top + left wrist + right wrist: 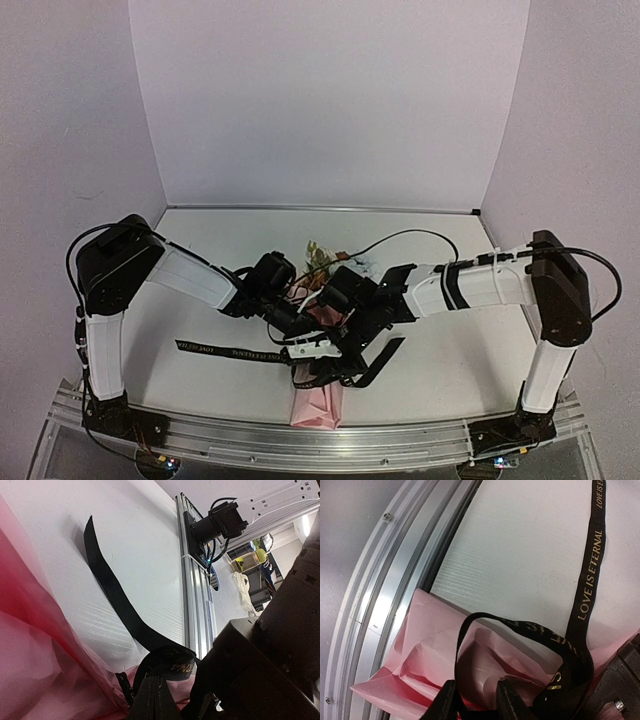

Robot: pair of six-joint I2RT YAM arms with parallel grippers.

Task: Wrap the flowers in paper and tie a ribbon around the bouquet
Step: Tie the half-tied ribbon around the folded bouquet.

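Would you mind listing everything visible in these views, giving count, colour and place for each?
bouquet: one, pink wrapped cone, middle of the table, near end at the rail.
flowers: one bunch, cream and green, at the cone's far end.
ribbon: one, black with gold lettering, looped above the cone, ends trailing across the table on either side.
table: one, white, under everything.
rail: one, silver, along the near edge.
arms: two, white and black, left and right, meeting over the bouquet.
left end effector: one, black, shut on the ribbon loop.
right end effector: one, black, open, a ribbon strand between its fingers.
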